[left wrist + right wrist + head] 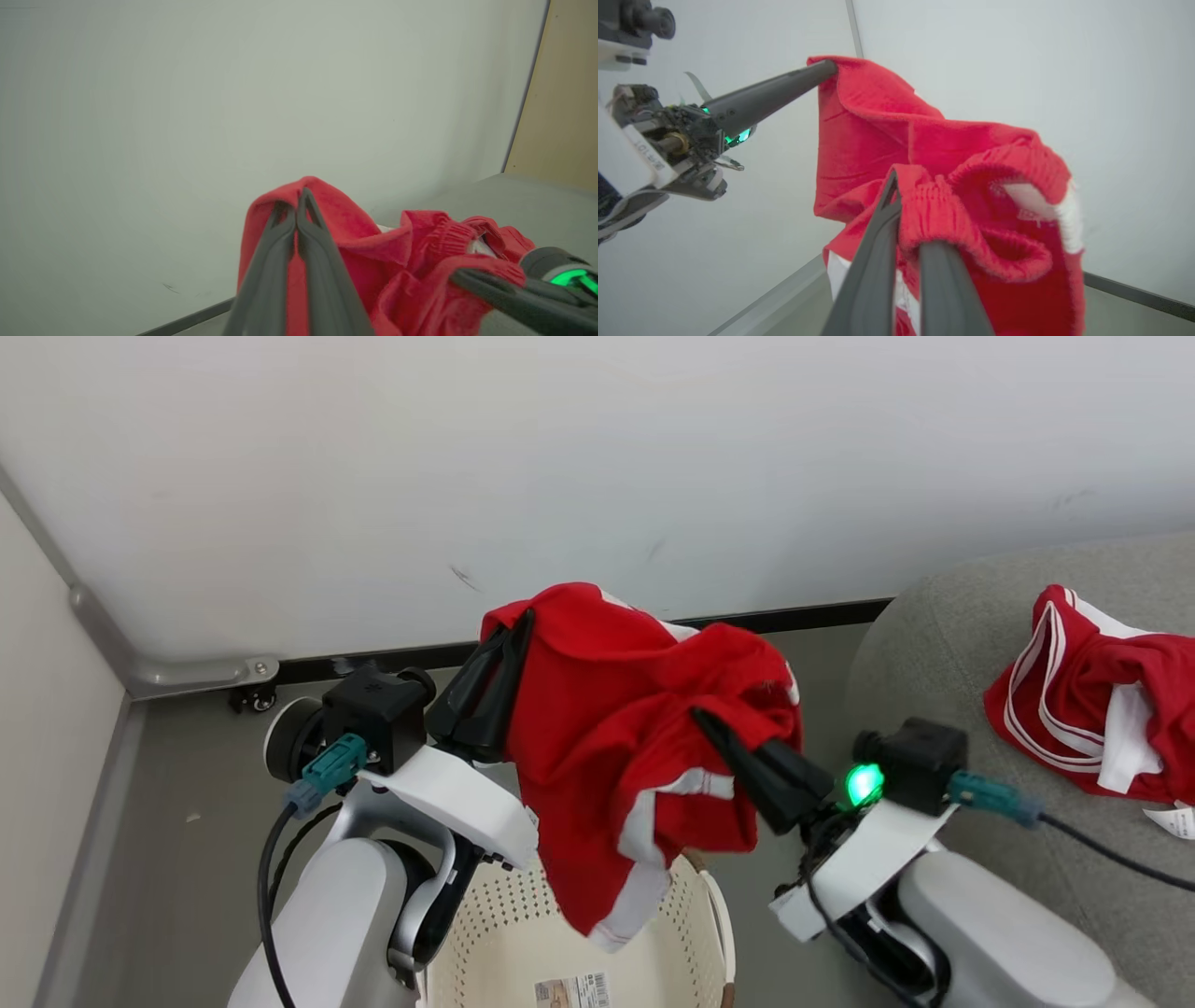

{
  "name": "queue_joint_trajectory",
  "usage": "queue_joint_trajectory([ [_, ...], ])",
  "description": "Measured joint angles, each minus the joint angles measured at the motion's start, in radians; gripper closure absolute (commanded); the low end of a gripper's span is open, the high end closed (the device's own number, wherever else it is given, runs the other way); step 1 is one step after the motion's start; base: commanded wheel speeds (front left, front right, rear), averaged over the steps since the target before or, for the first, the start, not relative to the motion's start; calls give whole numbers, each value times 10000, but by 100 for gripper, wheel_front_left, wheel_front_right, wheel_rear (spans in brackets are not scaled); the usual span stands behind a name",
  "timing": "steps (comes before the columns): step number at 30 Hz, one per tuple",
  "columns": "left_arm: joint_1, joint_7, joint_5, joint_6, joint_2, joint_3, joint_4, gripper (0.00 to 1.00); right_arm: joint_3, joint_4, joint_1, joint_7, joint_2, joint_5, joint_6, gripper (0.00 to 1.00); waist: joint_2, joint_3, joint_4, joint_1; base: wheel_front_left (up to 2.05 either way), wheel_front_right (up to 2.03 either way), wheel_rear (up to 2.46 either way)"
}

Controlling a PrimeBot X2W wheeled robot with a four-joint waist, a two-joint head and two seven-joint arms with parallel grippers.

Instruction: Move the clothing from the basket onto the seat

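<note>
Step in hand: carrying the red garment from the basket to the seat; judged roughly halfway through the task.
Recommended handling: swing both arms together to the right of the basket, raise the hanging hem above the rim first, and let go only once cloth rests on the cushion.
Left arm: the left gripper is clenched on a fold at the garment's upper edge, above the basket's left side.
Right arm: the right gripper is clamped on the gathered waistband, above the basket's right side, lower than the left.
Garment position: slung between the two sets of fingertips, white-striped hem hanging over the basket's opening; apparently clear of the rim, though the steep head view leaves that uncertain.
Other piece: a second garment lies bunched on the seat, well to the right of the basket.
</note>
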Motion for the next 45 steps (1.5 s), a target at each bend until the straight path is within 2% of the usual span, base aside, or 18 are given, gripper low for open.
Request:
queue_joint_trajectory([
  [6, 25, -201, -82, -6, 13, -8, 38, 99, -1283, -462, 66, -8, -405, -159, 0, 100, 0, 13, -290, 0, 0, 0, 0],
  [7, 31, -228, -82, -6, 21, -15, 38, 91, -1484, -487, 115, -10, -431, -209, 0, 100, 0, 17, -328, 0, 0, 0, 0],
  [8, 39, -286, -84, -12, 29, -29, 38, 79, -1664, -520, 197, -10, -456, -236, 0, 100, 0, 22, -362, 0, 0, 0, 0],
  [9, 52, -288, -84, -15, 36, -31, 35, 58, -1812, -550, 284, -10, -479, -268, 0, 100, 0, 27, -394, 0, 0, 0, 0],
  [11, 88, -332, -104, -17, 54, -33, 29, 49, -2136, -683, 476, -10, -491, -280, 0, 100, 0, 39, -444, 0, 0, 0, 0],
  [12, 112, -374, -142, -19, 65, -38, 25, 17, -2276, -761, 542, -10, -491, -291, 0, 100, 0, 45, -463, 0, 0, 0, 0],
  [13, 126, -376, -159, -59, 81, -38, 31, 0, -2408, -840, 599, -10, -491, -339, 0, 100, 0, 51, -479, 0, 0, 0, 0],
  [27, 142, -537, -382, -313, 209, -332, -71, 0, -4019, -1544, 1329, -12, -639, -986, 0, 100, 0, 116, -638, 0, 0, 0, 0],
  [45, 387, -533, -711, -529, 552, -1476, -313, 0, -5896, -2199, 2502, -12, -708, -1789, -2, 100, 0, 138, -1177, 0, 0, 0, 0],
])
